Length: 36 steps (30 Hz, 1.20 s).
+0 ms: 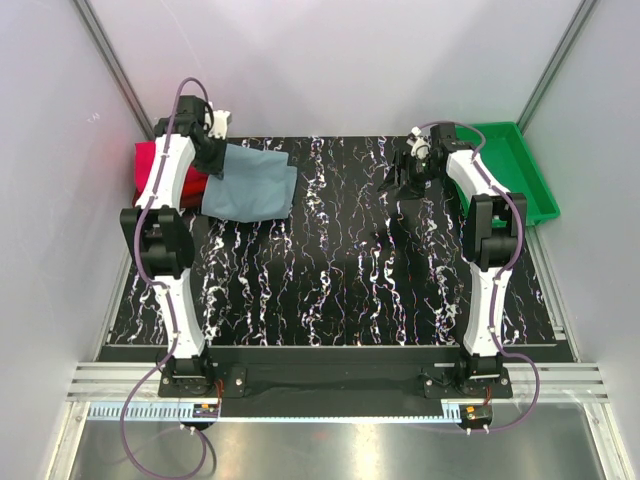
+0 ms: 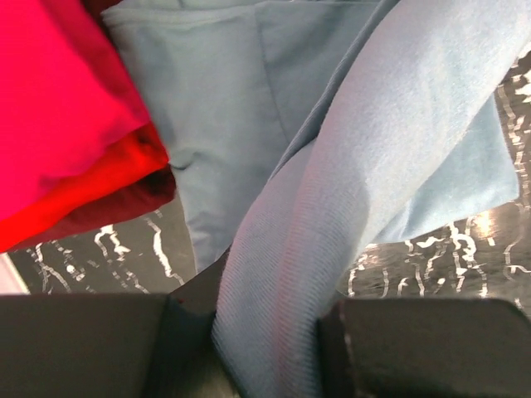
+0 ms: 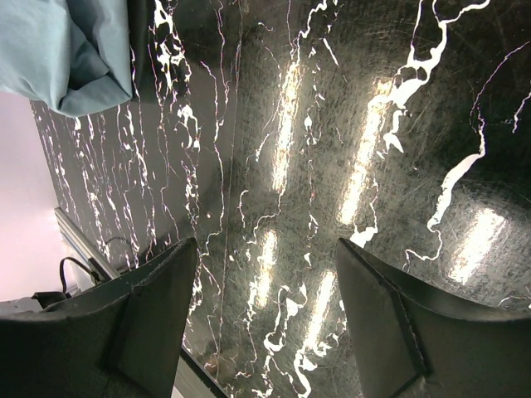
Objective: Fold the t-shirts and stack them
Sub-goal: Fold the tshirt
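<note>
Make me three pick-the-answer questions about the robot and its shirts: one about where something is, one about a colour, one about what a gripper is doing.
1. Where is the green tray?
A) between the two arms
B) at the far right
C) on top of the shirts

2. What colour is the shirt that the left gripper holds?
A) yellow
B) red
C) grey-blue

3. How is the right gripper?
A) open and empty
B) shut on a shirt
C) shut on the tray

Answers:
1 B, it lies by the far right edge.
2 C, grey-blue cloth is pinched in it.
3 A, only bare table shows in its wide gap.
</note>
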Each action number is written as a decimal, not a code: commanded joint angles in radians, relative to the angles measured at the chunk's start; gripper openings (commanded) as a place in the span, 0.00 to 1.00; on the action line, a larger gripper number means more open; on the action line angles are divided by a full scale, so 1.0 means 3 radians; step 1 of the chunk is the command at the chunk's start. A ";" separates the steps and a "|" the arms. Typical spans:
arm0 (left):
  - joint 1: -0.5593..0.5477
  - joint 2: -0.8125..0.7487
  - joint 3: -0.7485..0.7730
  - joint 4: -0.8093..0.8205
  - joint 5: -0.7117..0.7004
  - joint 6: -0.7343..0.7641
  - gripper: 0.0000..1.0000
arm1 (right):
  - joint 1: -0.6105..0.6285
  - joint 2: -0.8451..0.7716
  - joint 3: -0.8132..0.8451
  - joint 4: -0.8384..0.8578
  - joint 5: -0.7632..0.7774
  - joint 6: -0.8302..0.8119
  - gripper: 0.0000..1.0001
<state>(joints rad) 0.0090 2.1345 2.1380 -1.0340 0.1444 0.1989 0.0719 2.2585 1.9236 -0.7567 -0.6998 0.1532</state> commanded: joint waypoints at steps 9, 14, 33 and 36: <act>0.0093 -0.0054 0.0625 -0.0056 -0.0236 0.0155 0.00 | 0.0021 -0.0211 -0.0061 0.0012 0.0006 -0.0040 0.76; 0.0078 -0.0130 0.0538 -0.0020 -0.0226 0.0186 0.00 | 0.0021 -0.0201 -0.0051 0.0017 0.0011 -0.0025 0.75; -0.0015 0.0667 0.0568 0.0077 -0.0103 0.0048 0.00 | 0.0016 -0.0211 -0.0107 0.0027 0.0027 -0.0035 0.75; -0.0080 0.0754 0.0671 0.0107 -0.0144 0.0063 0.00 | 0.0016 -0.0191 -0.0102 0.0027 0.0032 -0.0040 0.75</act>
<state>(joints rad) 0.0044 2.3642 2.2631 -1.0496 0.1139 0.2272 0.0719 2.2581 1.8896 -0.7555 -0.6971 0.1528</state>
